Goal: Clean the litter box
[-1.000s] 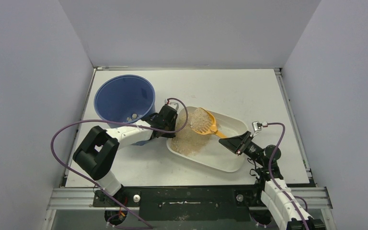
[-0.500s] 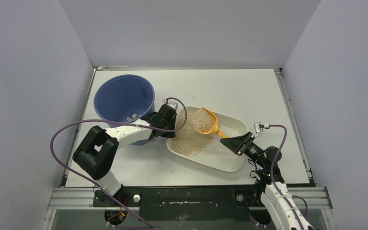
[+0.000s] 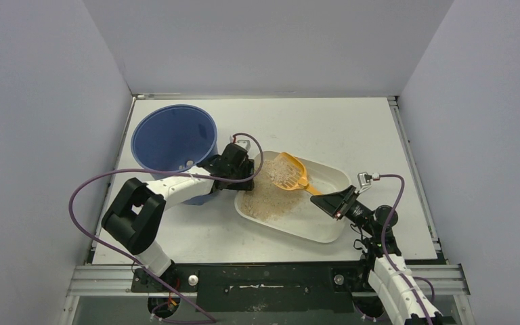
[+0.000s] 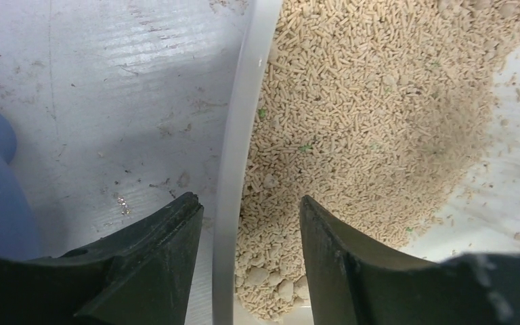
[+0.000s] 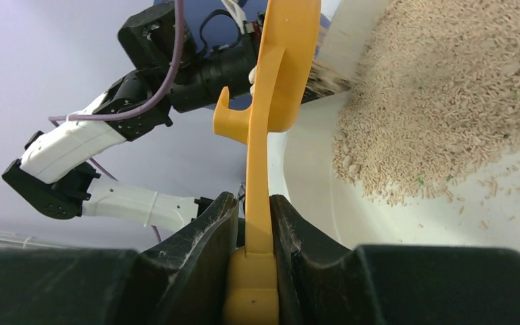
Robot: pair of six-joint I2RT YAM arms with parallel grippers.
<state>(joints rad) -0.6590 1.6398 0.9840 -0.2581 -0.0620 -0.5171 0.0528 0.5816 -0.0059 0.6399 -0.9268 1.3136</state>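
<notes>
Firstly, at the right gripper: closed on the flat handle of the orange litter scoop, fingers pressed against both faces of it. Holding the scoop's slotted head above the tan pellet litter at the far left part of the litter box, part-filled with the same, blurred grains just below its edge in the right wrist view. Next, at the left gripper: spread apart and set astride the box's left rim, one finger outside over the tabletop, the other inside over the litter, neither visibly touching the rim. Outward from there, lying on the white tabletop between the two arms: the cream litter box, litter heaped toward its left end, right end mostly bare. Just beyond its far left corner, behind the left arm: the blue bucket, upright, a few small pale lumps on its bottom
</notes>
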